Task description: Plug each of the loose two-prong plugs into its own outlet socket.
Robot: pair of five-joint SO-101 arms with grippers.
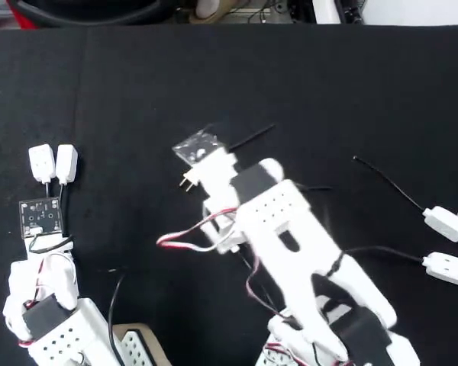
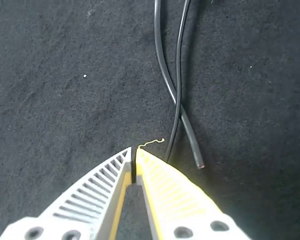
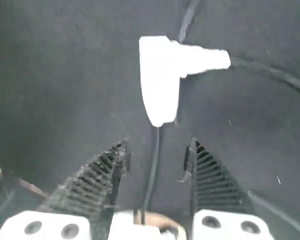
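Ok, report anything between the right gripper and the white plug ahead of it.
Nothing visible blocks it. The open right gripper faces the white angled plug; only a thin black cable runs back between its fingers.

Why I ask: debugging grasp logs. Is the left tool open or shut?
Shut. The tips of the left tool meet with a thin yellow strand at their ends; two black cables lie just ahead.

On the black table (image 1: 137,91), a pair of white connectors (image 1: 43,162) sits side by side just ahead of the left arm (image 1: 46,313). The right arm (image 1: 290,229) stretches to mid-table, with two prongs (image 1: 188,181) poking out beside its tip. Two corded white outlet sockets lie near the right edge.
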